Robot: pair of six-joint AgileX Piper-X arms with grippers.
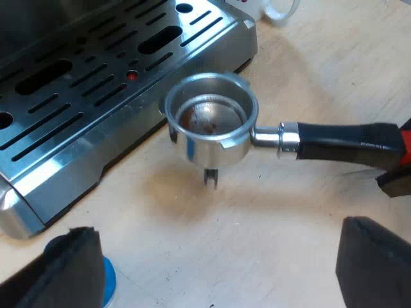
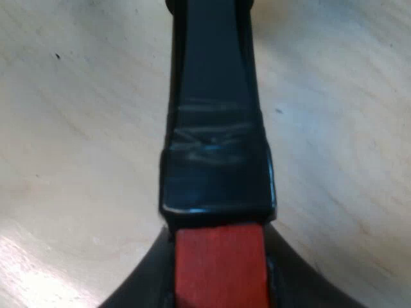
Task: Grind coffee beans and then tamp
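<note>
Pale wood surface (image 2: 70, 115) under us. Our right tool (image 2: 218, 282) pinches the red end of the holder (image 1: 212, 122), basket just beside the espresso machine (image 1: 83, 90). Left tool (image 1: 221, 269) is spread, empty. Rigid, head-heavy metal, we reckon: grip it by the handle.

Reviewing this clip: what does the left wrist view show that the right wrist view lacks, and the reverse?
Left wrist extras: the espresso machine's slotted tray, the holder's metal basket, a white mug, a blue tamper and the open left pincer. Right wrist extras: wrinkled black tape, seen close up. Shared: the holder's dark handle, its red end clamped in the right pincer, and the pale wooden table.
</note>
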